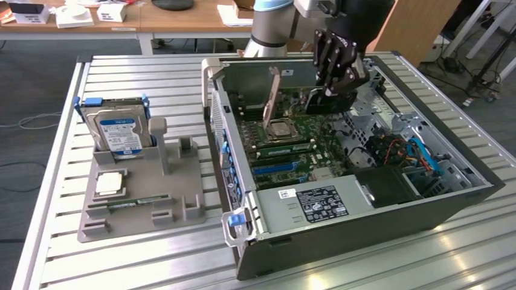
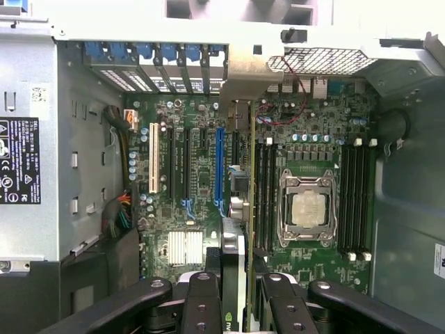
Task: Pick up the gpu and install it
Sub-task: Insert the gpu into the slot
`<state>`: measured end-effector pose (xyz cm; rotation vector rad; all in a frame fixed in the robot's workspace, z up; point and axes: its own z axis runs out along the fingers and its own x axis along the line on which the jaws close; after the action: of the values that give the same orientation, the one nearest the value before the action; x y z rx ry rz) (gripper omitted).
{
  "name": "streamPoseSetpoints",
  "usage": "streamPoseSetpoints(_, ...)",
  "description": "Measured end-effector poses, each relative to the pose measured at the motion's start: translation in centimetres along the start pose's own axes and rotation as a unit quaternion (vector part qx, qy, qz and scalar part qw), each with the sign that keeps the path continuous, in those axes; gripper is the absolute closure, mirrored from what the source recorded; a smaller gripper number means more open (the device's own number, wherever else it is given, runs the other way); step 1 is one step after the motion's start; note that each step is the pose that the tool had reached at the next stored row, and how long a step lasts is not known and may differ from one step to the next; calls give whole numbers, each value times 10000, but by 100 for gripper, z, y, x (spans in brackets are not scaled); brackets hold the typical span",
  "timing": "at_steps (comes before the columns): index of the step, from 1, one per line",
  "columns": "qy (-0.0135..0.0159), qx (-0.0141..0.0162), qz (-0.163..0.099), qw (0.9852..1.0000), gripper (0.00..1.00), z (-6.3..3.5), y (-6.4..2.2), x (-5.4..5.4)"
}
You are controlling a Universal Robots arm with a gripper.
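The gripper (image 1: 330, 90) hangs over the far half of the open computer case (image 1: 371, 226), its fingers (image 2: 201, 306) clamped on the gpu (image 2: 235, 257). It holds the card by one end, edge-down, above the motherboard (image 2: 201, 209). In the wrist view the card's thin edge runs between the blue expansion slot (image 2: 220, 167) and the nearest memory slots (image 2: 263, 195), with the CPU socket (image 2: 306, 207) beyond those. Its end bracket (image 2: 245, 76) reaches toward the rear wall (image 2: 139, 31) on the exterior view's left. How high the card sits above the board cannot be told from these views.

The main risk appears to be alignment. The card's edge does not look centred on the blue slot, though part of that offset may come from the angle of view. If it descends off-line, the contact edge would probably land on the slot's lip or on the board beside it, and pressing there could bend the card or scrape nearby components. The memory slots lie close on the other side, so a sideways drift could knock their latches.

The bracket is a second hazard, since it must pass cleanly into the opening in the rear wall. If it catches on the metal edge, the card would likely tilt and seat at one end only. A thin red wire (image 2: 300, 87) lies near that end and could be pinched.

Because the grip is at one end, insertion force may pivot the card between the fingers.
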<state>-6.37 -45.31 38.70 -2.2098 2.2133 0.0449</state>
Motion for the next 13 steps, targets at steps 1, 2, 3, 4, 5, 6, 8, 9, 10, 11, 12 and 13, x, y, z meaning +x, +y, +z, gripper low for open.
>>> streamPoseSetpoints(1,0,0,0,10000,73,3,0,0)
streamPoseSetpoints(2,0,0,0,10000,73,6,0,0)
streamPoseSetpoints(3,0,0,0,10000,73,9,0,0)
streamPoseSetpoints(4,0,0,0,10000,73,13,0,0)
streamPoseSetpoints(5,0,0,0,10000,73,16,0,1)
streamPoseSetpoints(6,0,0,0,10000,73,19,0,1)
streamPoseSetpoints(8,0,0,0,10000,73,27,0,1)
streamPoseSetpoints(9,0,0,0,10000,73,32,0,1)
streamPoseSetpoints(10,0,0,0,10000,73,37,0,1)
streamPoseSetpoints(11,0,0,0,10000,73,43,0,1)
streamPoseSetpoints(12,0,0,0,10000,73,48,0,2)
streamPoseSetpoints(13,0,0,0,10000,73,53,0,2)
